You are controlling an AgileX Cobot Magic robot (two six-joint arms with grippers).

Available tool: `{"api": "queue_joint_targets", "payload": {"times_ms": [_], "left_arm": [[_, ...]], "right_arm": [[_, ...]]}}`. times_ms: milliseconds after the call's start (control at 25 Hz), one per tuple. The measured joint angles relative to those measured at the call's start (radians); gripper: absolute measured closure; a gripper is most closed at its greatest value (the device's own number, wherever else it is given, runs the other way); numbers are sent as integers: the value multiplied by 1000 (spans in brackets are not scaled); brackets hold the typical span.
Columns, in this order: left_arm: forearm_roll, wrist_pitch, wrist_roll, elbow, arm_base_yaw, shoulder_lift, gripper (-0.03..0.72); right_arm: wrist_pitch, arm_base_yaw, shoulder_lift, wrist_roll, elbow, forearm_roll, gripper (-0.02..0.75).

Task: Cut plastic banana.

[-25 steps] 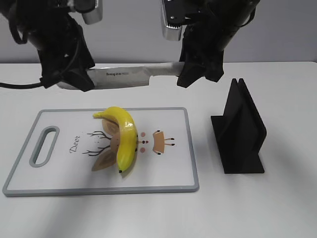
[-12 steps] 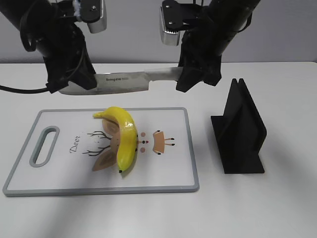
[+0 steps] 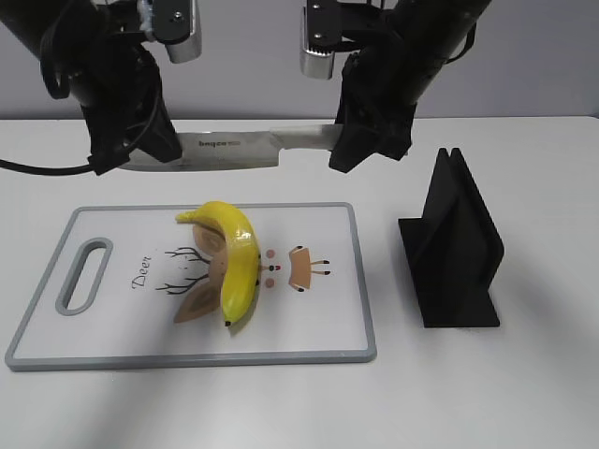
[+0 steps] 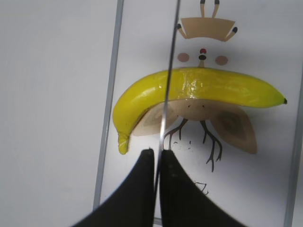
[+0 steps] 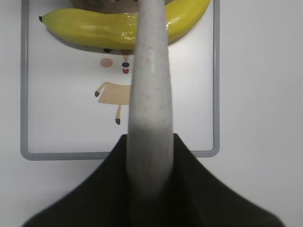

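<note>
Yellow and glossy, the banana point(image 3: 235, 260) lies whole on the cutting board point(image 3: 112, 348), while above it I hold the knife point(image 3: 234, 150) level, right gripper point(image 3: 360, 154) clamped on the handle, left gripper point(image 4: 156, 158) pinching the blade, probably to steady the cut.

Exterior: frontal slant; both wrists look down, sharing banana point(image 4: 199, 90).
</note>
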Motion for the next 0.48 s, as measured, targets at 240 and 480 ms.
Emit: {"api": "queue_joint_targets", "payload": {"times_ms": [240, 480], "left_arm": [[-7, 0, -12, 0, -1, 23, 687], [-30, -21, -20, 9, -2, 94, 687]], "right_arm": [[14, 0, 1, 21, 0, -22, 578], [22, 0, 32, 30, 0, -30, 578]]}}
